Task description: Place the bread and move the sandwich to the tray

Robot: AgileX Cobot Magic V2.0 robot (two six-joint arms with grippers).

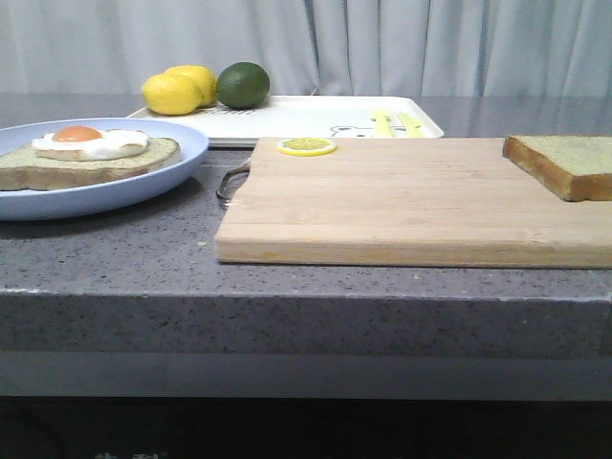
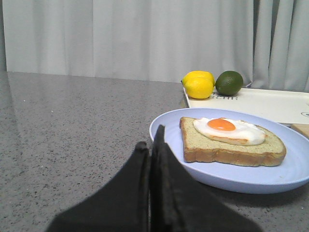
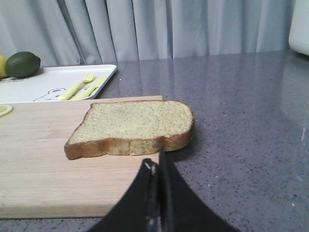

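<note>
A wooden cutting board [image 1: 411, 201] lay mid-counter, the landmark here. Behind it sat the white tray [image 1: 306, 120], carrying lemons [image 1: 177, 91] and an avocado [image 1: 242, 84]. Left of the board, a blue plate [image 1: 143, 177] held the egg-topped slice [image 1: 91, 158] (the sandwich's base). The bread [image 1: 564, 163] rested on the board's right end. Both the left gripper [image 2: 153, 154] and right gripper [image 3: 157, 188] were pressed closed, empty. A good pickup would likely need the right fingers opened wide, approaching the bread's near crust level.
</note>
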